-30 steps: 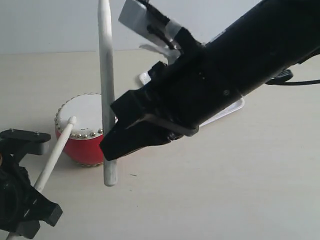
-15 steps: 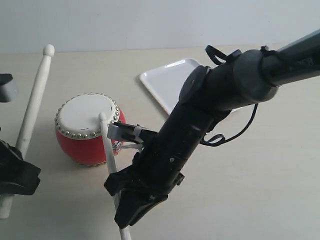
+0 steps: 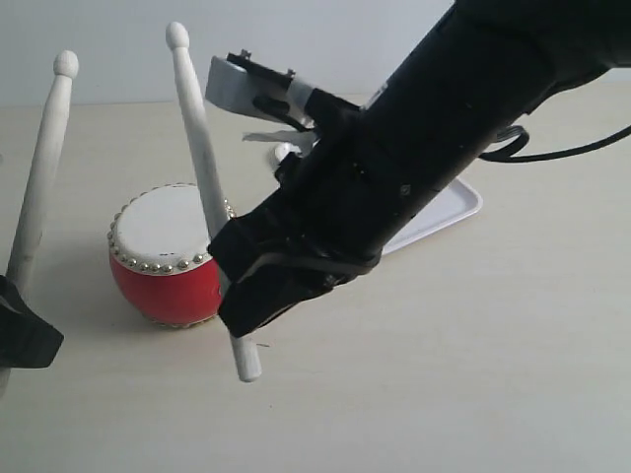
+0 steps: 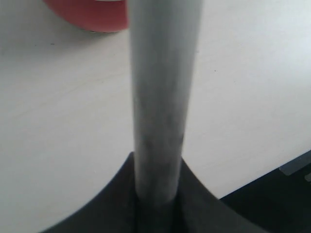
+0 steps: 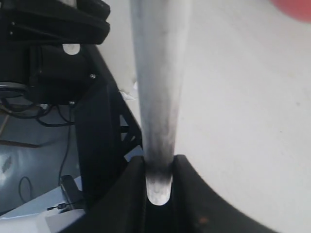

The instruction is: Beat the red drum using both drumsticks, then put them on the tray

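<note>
The red drum (image 3: 163,266) stands on the table, its cream skin facing up, and shows as a red edge (image 4: 92,12) in the left wrist view. My left gripper (image 3: 18,317) (image 4: 156,201) is shut on one drumstick (image 3: 41,163) (image 4: 163,97), which points up with its tip left of the drum. My right gripper (image 3: 237,296) (image 5: 159,177) is shut on the other drumstick (image 3: 197,148) (image 5: 158,82), raised steeply in front of the drum, tip high, butt end well above the table. The white tray (image 3: 449,209) lies behind, mostly hidden by the right arm.
The right arm (image 3: 424,148) reaches across the middle and covers most of the tray. The table's edge and a dark frame with cables (image 5: 73,97) show in the right wrist view. Bare table (image 3: 473,374) lies at the front right.
Half a second ago the right stick's tip was down on the drum skin; it has swung back up. The left stick, on the drum one second ago, stays raised.
</note>
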You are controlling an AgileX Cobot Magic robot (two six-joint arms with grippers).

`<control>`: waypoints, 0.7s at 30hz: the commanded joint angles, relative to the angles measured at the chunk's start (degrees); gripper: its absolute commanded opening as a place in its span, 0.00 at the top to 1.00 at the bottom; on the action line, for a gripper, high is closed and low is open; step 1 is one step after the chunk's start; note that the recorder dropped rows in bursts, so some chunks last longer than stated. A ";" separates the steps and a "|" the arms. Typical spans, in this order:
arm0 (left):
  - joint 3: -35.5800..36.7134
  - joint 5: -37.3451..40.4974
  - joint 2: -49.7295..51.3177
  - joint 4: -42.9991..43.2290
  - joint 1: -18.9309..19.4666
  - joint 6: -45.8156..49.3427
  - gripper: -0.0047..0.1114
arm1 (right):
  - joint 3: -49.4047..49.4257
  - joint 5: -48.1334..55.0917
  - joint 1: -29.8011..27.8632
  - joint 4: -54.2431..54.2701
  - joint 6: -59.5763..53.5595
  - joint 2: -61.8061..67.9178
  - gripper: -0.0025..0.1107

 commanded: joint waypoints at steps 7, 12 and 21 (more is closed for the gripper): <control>-0.36 0.10 -0.34 -0.45 0.05 0.00 0.96 | -0.30 0.03 0.07 -9.82 8.04 -3.99 0.98; -0.36 0.96 -0.77 -0.66 0.05 0.00 0.96 | -0.30 1.28 0.07 -10.31 8.93 -4.36 0.98; -0.36 0.48 -1.25 -0.66 0.05 -0.15 0.96 | -0.30 3.68 0.07 -15.98 13.71 -4.36 0.98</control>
